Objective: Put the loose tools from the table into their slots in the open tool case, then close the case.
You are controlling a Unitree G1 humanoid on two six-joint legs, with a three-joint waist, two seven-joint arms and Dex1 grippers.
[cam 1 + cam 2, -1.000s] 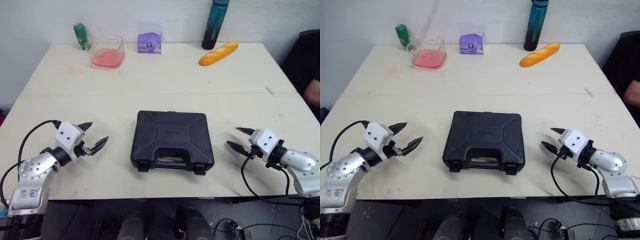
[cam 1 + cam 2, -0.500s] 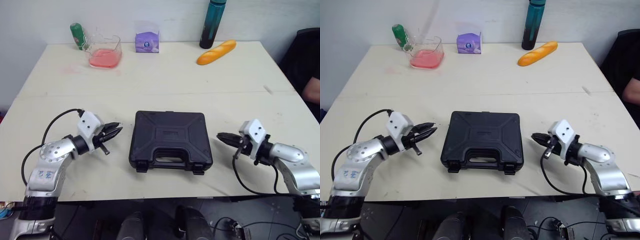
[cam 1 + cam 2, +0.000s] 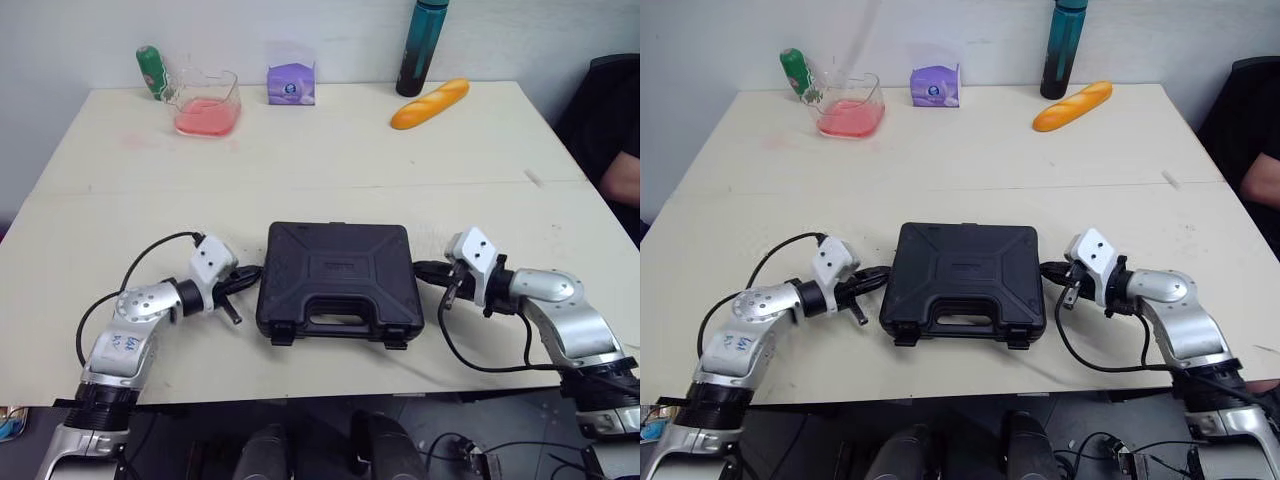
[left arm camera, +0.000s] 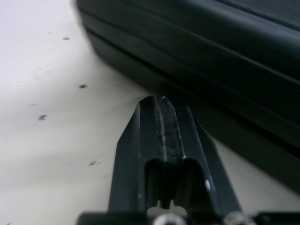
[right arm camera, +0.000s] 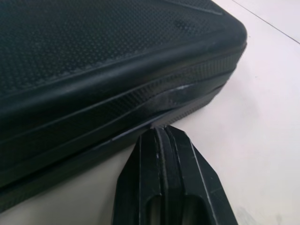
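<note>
On the near middle of the table (image 3: 330, 150) lies the black tool case (image 3: 340, 250), flat and with its lid down. Its long axis runs from left to right, and the handle (image 3: 338, 310) points toward the robot. The left gripper (image 3: 252, 272) has its fingers pressed together, with the tips at the case's left wall. The right gripper (image 3: 420, 268) is also pressed together, at the right wall. I cannot tell if they really touch it.

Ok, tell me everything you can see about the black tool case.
The tool case is black, textured hard plastic, closed, lying flat near the front edge of the table. Its carry handle and two latches face the robot. The left hand and right hand, both shut, point their tips at its side seams.
</note>
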